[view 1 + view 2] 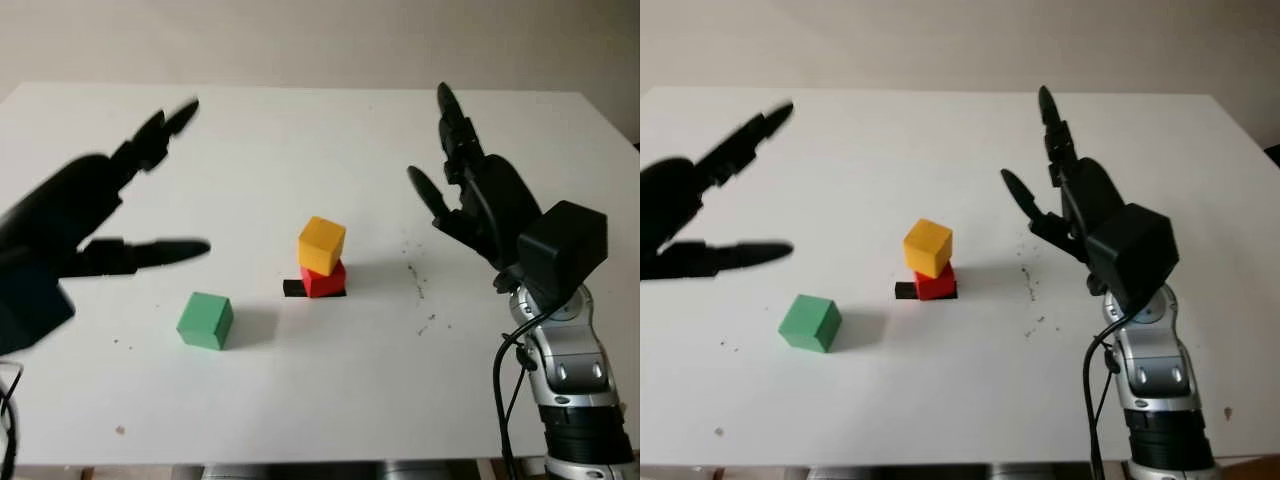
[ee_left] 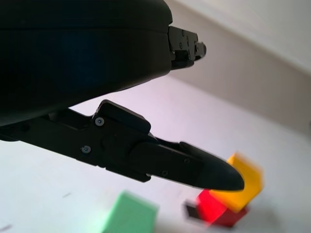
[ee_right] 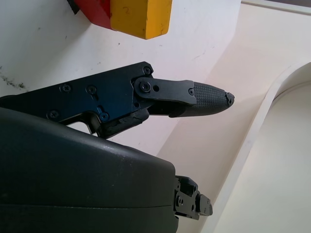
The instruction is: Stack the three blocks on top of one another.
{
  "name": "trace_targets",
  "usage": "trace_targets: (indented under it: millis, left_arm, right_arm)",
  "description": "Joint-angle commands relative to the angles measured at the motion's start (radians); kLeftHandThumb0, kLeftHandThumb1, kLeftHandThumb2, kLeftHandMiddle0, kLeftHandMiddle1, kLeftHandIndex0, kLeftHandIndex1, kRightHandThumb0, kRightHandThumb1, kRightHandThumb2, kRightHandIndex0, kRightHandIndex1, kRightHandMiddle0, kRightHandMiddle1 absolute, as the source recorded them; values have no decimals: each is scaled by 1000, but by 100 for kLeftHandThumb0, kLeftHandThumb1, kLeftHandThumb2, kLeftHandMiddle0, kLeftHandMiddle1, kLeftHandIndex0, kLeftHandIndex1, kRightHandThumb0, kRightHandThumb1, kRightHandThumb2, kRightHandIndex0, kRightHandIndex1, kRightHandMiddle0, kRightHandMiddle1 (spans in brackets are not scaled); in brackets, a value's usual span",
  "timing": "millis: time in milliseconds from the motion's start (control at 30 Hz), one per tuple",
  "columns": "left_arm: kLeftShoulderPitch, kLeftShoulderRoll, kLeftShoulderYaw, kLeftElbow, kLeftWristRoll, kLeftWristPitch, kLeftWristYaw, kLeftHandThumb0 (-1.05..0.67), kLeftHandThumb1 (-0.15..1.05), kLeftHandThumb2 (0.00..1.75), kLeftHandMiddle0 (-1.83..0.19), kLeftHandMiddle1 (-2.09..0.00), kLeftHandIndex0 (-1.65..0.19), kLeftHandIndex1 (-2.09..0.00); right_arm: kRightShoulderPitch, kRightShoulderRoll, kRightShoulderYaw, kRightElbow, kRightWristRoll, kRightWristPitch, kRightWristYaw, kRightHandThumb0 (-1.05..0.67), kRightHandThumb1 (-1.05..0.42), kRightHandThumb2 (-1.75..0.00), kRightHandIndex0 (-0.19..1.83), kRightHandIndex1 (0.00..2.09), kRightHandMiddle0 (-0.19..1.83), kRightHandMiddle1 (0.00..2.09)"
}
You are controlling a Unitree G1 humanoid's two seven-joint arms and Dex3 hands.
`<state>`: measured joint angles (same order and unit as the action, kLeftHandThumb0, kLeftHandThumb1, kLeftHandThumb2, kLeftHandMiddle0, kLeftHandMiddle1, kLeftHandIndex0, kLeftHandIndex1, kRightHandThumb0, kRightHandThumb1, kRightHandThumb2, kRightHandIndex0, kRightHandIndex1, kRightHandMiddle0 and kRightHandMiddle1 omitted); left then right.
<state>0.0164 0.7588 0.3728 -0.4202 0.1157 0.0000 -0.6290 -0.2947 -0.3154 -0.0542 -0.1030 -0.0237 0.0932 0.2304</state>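
Sitting on the red block [image 1: 324,280], the yellow block [image 1: 321,244] leaves the green block [image 1: 205,320] apart, both hands [image 1: 95,225] [image 1: 470,190] open, empty.

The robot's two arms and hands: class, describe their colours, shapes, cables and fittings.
The left hand is matt black, with a bulky smooth shell and slim tapered fingers fixed by small screws. The right hand matches it; one fingertip has a ribbed grip pad. Behind it sits a black boxy wrist camera, then a silver-grey jointed forearm with black cables looping alongside.
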Motion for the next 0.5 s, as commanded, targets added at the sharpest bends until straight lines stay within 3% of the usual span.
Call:
trace_targets:
  millis: [0,200,333,467]
  left_arm:
    - [39,35,26,-31,4,-5,-19,-84,96,4,17,-5,-12,-9]
    - [97,84,4,-102,49,69,-62,-80,88,4,19,-1,-11,-6]
    - [103,92,-46,-106,115,71,-58,-81,88,4,19,0,-10,-5]
    - [97,83,-116,-64,208,7,-7,-78,88,5,19,0,-11,-6]
  right_arm:
    - [4,-8,-13,-22,9,14,2,-65,-105,-51,-19,0,-16,5]
    - [3,-12,-17,-27,15,26,9,-63,-105,-49,-19,0,-15,5]
    - [0,-9,-18,-22,18,17,11,-63,-105,-49,-19,0,-16,5]
    - [1,-7,-19,-28,21,27,11,-63,-105,-48,-19,0,-16,5]
